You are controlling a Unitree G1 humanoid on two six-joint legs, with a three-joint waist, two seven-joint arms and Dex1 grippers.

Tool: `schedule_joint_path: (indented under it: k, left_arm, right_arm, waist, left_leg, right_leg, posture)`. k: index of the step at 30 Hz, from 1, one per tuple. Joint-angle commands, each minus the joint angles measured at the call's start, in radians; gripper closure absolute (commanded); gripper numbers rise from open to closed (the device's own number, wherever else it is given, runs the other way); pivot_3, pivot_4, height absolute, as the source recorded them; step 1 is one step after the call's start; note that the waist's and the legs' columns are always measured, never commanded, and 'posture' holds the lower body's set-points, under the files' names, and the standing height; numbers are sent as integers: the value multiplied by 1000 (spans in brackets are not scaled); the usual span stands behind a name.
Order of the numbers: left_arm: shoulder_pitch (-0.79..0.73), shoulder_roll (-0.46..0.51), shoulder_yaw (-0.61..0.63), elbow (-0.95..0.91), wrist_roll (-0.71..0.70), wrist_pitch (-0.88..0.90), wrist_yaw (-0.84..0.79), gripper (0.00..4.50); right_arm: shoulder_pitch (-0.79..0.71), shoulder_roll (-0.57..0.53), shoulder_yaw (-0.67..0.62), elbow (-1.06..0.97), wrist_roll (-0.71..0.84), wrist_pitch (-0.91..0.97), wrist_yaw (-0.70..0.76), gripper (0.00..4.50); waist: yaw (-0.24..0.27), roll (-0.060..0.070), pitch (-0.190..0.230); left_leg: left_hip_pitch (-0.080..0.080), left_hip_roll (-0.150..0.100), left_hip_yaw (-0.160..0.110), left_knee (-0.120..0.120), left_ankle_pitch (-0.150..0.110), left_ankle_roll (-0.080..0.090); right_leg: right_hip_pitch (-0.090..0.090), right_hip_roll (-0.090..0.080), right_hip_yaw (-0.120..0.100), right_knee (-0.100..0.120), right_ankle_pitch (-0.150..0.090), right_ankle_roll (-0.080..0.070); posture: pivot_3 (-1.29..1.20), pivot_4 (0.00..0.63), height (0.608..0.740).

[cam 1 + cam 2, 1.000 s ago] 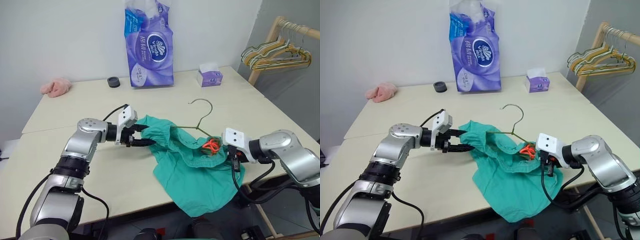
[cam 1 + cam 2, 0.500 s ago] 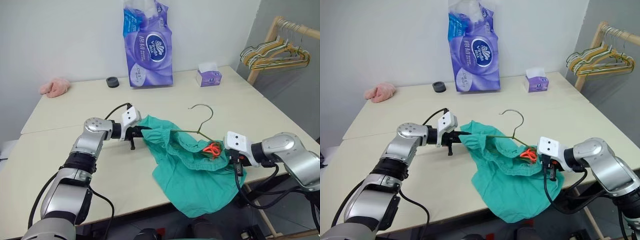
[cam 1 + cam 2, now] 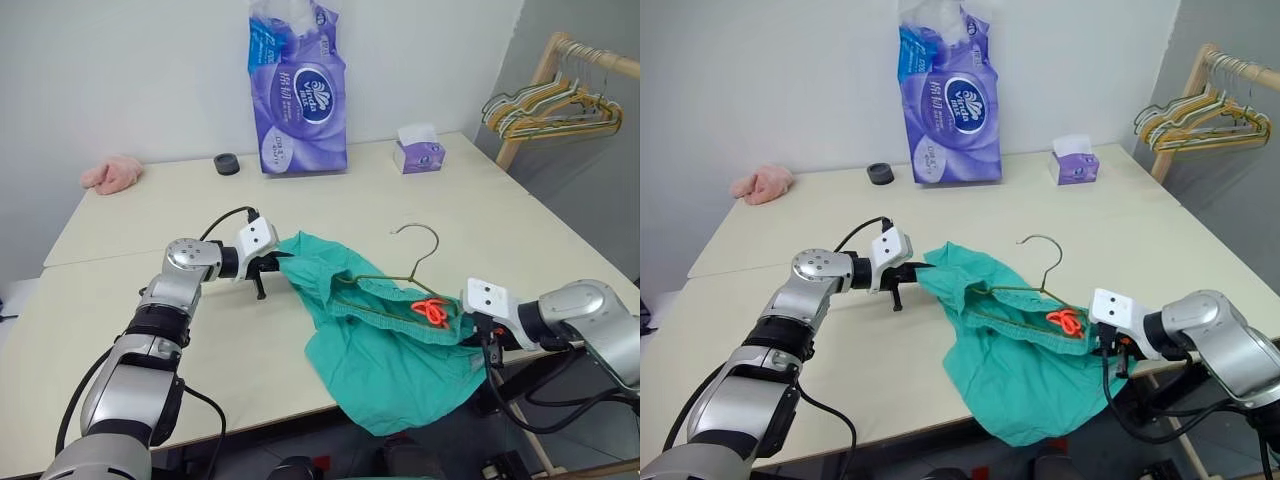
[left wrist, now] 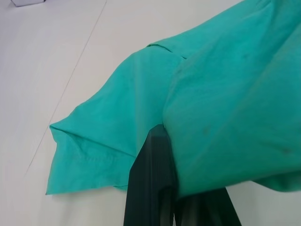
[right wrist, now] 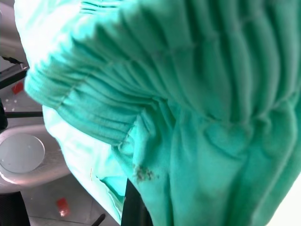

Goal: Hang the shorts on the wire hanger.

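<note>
The teal shorts (image 3: pixel 390 350) lie at the table's front, one leg hanging over the front edge (image 3: pixel 250 425). Their waistband is stretched between my two grippers. The orange drawstring (image 3: pixel 432 310) sits near the right end. My left gripper (image 3: pixel 278 266) is shut on the shorts' left edge, and in the left wrist view its black fingers (image 4: pixel 153 188) pinch the cloth. At the right end my right gripper (image 3: pixel 480 335) is shut on the gathered waistband (image 5: pixel 155 89). The wire hanger (image 3: pixel 424 262) rests with its hook up behind the waistband and its lower wire on the cloth.
At the back of the table stand a purple toilet-paper pack (image 3: pixel 297 90), a small tissue box (image 3: pixel 419 152) and a black roll (image 3: pixel 228 164). A pink cloth lump (image 3: pixel 110 174) lies far left. A wooden rack with several hangers (image 3: pixel 550 105) stands right.
My left gripper closed on the shorts' left edge. My right gripper drew the waistband right and toward the front, stretching it. The hanger shifted right with the cloth.
</note>
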Motion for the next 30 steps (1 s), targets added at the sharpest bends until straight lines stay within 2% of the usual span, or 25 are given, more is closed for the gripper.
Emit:
schedule_joint_path:
  k: [1,7,9,12,15,18,20,22,24,27,30]
  left_arm:
    - [-7,-14,22,-75,-24,17,3,4488]
    - [31,-26,28,-171,-57,83,-18,4488]
    - [48,-6,16,-143,-21,47,-2,4488]
    - [62,12,7,-103,28,-18,38,3922]
    - [48,9,20,-66,59,-68,115,3074]
    - [27,27,55,-23,37,-52,126,2182]
    - [16,55,119,-16,-26,5,114,2182]
    - [43,60,159,-99,-99,98,78,2182]
    - [102,48,164,-260,-190,235,20,2182]
    - [194,20,118,-540,-291,407,-29,2182]
    - [230,-5,69,-713,-342,506,-44,2182]
  right_arm:
    - [-38,18,-26,-26,13,8,-21,4500]
    - [-36,23,-19,-21,12,8,-31,4500]
    - [-34,30,-28,-23,23,17,-35,4500]
    - [-30,31,-44,-32,46,33,-34,4500]
    - [-26,26,-48,-36,57,38,-37,4500]
    - [-12,30,-68,-48,79,47,-46,4500]
    - [18,48,-116,-70,122,89,-71,4500]
    - [54,68,-176,-88,163,147,-108,4500]
    - [89,92,-247,-104,204,219,-155,4500]
    - [140,136,-386,-125,259,405,-256,4500]
    - [179,169,-502,-163,305,562,-326,4500]
  waist:
    - [0,0,0]
    - [0,0,0]
    - [0,0,0]
    - [-2,0,0]
    - [1,0,0]
    - [5,0,0]
    - [2,-1,0]
    - [-2,0,0]
    - [-5,0,0]
    - [-7,0,0]
    - [-3,0,0]
  left_leg:
    - [0,0,0,0,0,0]
    - [0,0,0,0,0,0]
    - [0,0,0,0,0,0]
    - [0,0,0,0,0,0]
    - [0,0,0,0,0,0]
    - [0,0,0,0,0,0]
    - [0,0,0,0,0,0]
    - [-1,0,-1,0,0,0]
    - [-2,0,-1,0,0,0]
    - [-3,-1,0,1,-1,1]
    - [-3,-1,0,2,-2,3]
  right_leg:
    - [0,0,0,0,0,0]
    - [0,0,0,0,0,0]
    - [0,0,0,0,0,0]
    - [0,0,0,0,0,0]
    - [0,0,0,0,0,0]
    - [0,0,0,0,0,1]
    - [0,0,0,0,0,1]
    - [-1,0,-1,0,0,1]
    - [-1,0,0,0,0,0]
    - [-1,-1,1,0,0,1]
    - [0,-1,1,0,1,1]
  posture:
    - [-210,27,740]
    - [-205,23,740]
    - [-204,21,740]
    - [-203,17,740]
    - [-203,17,740]
    - [-219,16,740]
    - [-225,19,740]
    - [-236,25,740]
    - [-241,28,740]
    - [-270,35,740]
    - [-306,45,740]
